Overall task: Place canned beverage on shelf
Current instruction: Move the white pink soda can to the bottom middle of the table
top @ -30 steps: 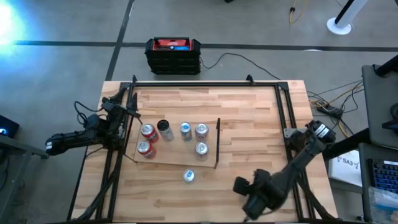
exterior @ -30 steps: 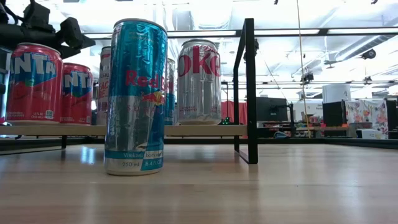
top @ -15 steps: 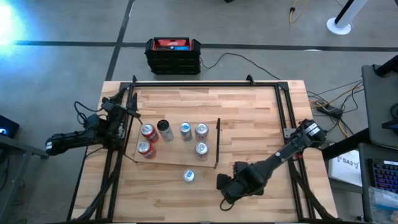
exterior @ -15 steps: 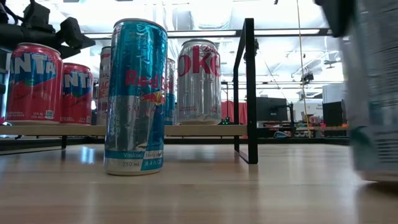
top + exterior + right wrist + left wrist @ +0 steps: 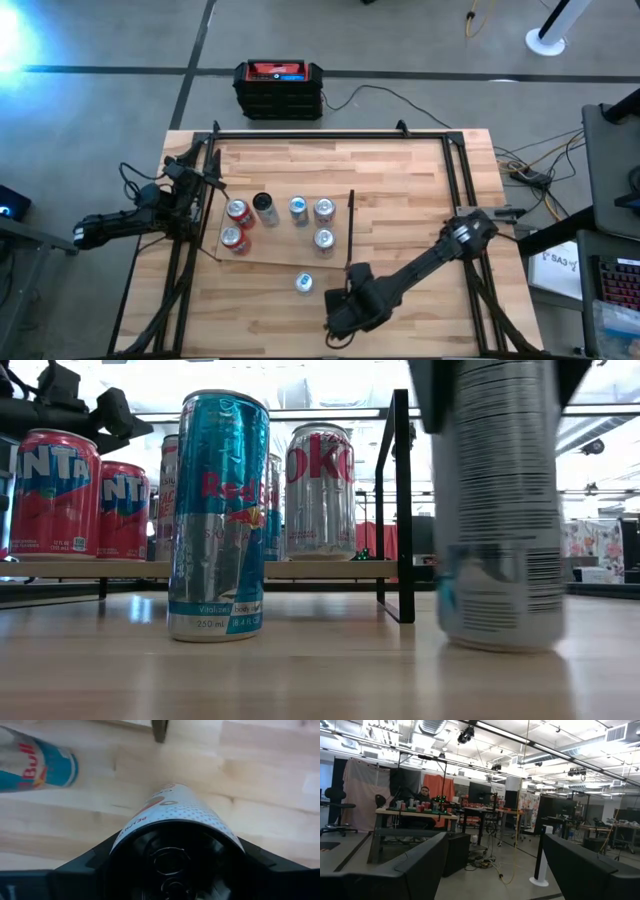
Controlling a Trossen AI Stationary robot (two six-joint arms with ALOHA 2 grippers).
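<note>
Can, clamped round its upper wall by the right gripper and upright near the table's front edge, looks rigid, smooth and slippery, so a mid-wall grip suits it.

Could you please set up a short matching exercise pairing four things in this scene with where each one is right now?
Things:
1. Blue Red Bull can
2. Red Fanta cans
3. Silver can
4. Left gripper

Places:
A. Held in the right gripper, low over the tabletop in front of the shelf
B. Standing on the tabletop, just off the shelf's front edge
C. Beside the shelf's left end, holding nothing
D. Standing on the shelf, at its left end

Pairs: 1-B, 2-D, 3-A, 4-C
</note>
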